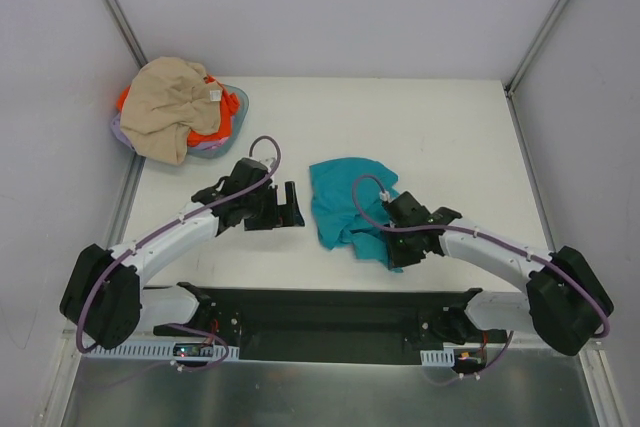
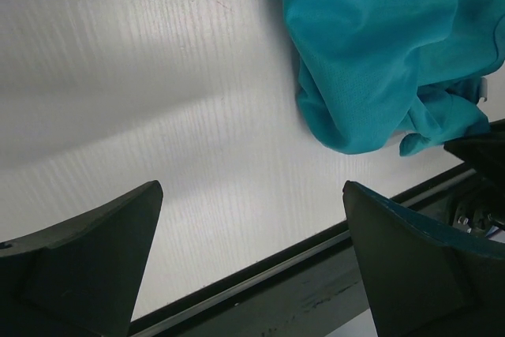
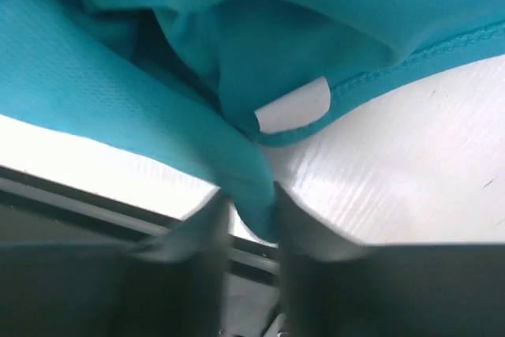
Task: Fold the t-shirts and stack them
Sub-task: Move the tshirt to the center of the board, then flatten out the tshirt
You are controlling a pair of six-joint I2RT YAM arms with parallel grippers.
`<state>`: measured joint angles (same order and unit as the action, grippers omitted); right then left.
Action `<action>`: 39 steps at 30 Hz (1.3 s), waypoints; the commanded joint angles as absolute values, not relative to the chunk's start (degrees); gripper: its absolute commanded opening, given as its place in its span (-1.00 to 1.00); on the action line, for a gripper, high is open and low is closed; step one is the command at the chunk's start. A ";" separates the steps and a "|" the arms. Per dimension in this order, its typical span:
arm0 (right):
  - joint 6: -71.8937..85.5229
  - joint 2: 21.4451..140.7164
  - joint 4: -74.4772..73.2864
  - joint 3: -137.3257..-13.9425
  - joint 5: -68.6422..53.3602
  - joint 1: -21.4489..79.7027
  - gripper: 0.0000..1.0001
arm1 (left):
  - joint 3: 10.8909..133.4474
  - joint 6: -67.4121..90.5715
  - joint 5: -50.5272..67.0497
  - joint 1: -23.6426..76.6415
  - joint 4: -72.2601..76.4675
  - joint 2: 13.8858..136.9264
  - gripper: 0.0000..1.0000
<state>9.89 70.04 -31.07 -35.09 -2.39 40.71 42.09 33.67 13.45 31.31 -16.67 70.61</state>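
The teal-blue t-shirt (image 1: 345, 205) lies crumpled on the white table (image 1: 420, 137) near the middle. It also shows in the left wrist view (image 2: 379, 45) and fills the right wrist view (image 3: 158, 61), with a small white label (image 3: 293, 106). My right gripper (image 1: 398, 250) is shut on a fold of the teal shirt at its near right edge (image 3: 252, 211). My left gripper (image 1: 293, 205) is open and empty, just left of the shirt, over bare table (image 2: 252, 226). The beige t-shirt (image 1: 170, 107) lies on the orange t-shirt (image 1: 212, 129) in the basket.
A bluish-lavender basket (image 1: 236, 105) stands at the table's far left corner. White walls enclose the table at the back and sides. A black base rail (image 1: 330, 312) runs along the near edge.
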 commanded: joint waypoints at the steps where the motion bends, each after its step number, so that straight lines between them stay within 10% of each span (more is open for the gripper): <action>1: 9.06 69.70 -30.66 -40.86 3.30 43.50 -0.88 | 40.00 34.63 10.11 31.29 -15.73 65.22 0.99; 22: -0.27 64.95 -31.19 -96.04 19.33 41.76 -0.98 | 37.00 36.21 2.73 30.50 -18.02 48.69 0.99; 39: 7.03 61.87 -34.54 -70.40 16.37 4.67 -0.93 | 57.98 32.34 15.38 30.67 -11.78 89.02 0.77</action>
<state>5.54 61.69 -35.27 -70.35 15.25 9.85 50.68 34.94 8.40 31.03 -15.42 82.98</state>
